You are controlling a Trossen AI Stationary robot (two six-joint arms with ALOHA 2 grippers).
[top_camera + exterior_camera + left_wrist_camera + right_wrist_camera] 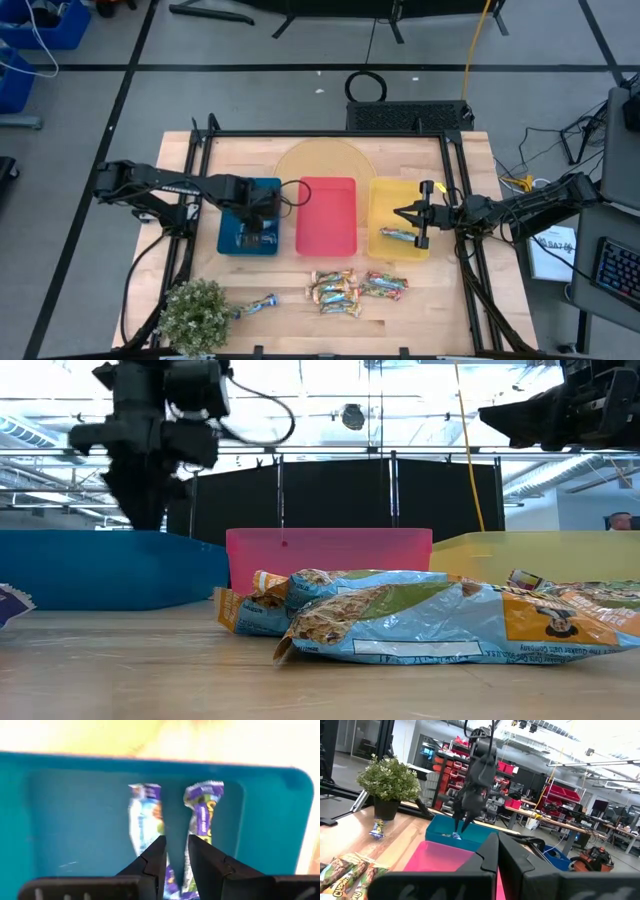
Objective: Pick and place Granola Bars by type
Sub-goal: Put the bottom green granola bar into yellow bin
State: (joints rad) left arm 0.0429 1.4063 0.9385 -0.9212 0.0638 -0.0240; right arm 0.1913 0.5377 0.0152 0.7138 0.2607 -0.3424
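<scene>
Wooden table (pixel 440 310); left claw (pixel 176 845) over blue tray (pixel 228 240), narrowly open, empty; lift straight. Right claw (pixel 497 851) closed, empty, at three o'clock.

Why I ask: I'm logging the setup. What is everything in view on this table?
Trays: 3; blue tray, red tray, yellow tray; side by side, mid-table.
Bars in blue tray: 2, one blue-and-white, one white-and-purple.
Bar in yellow tray: 1, colour unclear.
Bar pile: about five, mixed wrappers, in front of the red and yellow trays.
Lone bar: 1, blue-and-white, beside the plant.
Plant: 1, green, front left corner.
Disc: 1, pale yellow, behind the red tray.
Left gripper: open, over the blue tray.
Right gripper: shut, over the yellow tray.
</scene>
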